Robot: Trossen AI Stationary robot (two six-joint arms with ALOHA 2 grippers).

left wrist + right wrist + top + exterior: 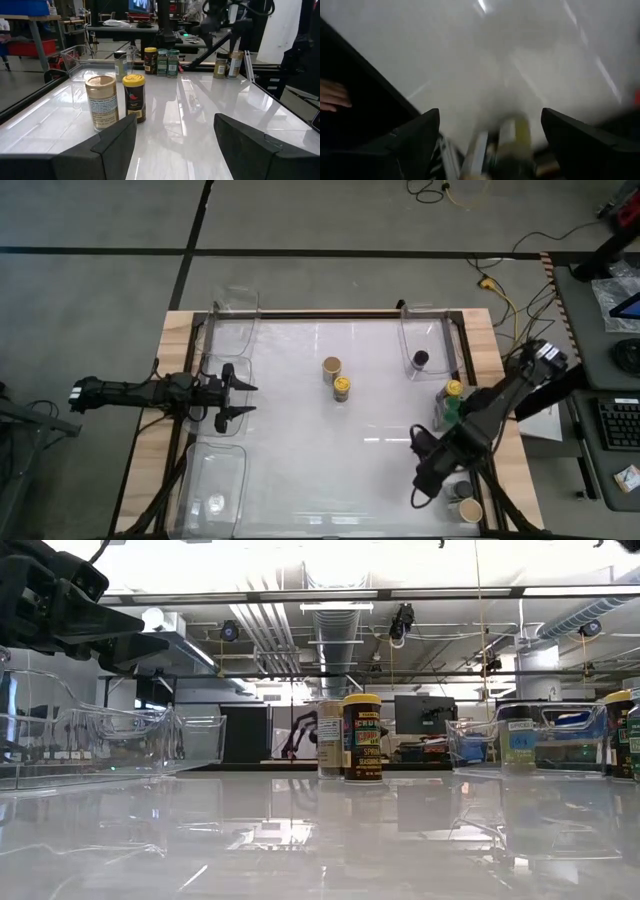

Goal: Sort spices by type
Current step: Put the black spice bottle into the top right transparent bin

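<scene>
While the left gripper [243, 399] waits released, right gripper [418, 465] fingers hang spread.

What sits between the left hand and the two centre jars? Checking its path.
Nothing: the high view shows bare table between the open left hand and the tan-lidded jar and yellow-lidded jar.

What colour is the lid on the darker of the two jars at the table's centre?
Yellow; the jar shows best in the left wrist view.
</scene>
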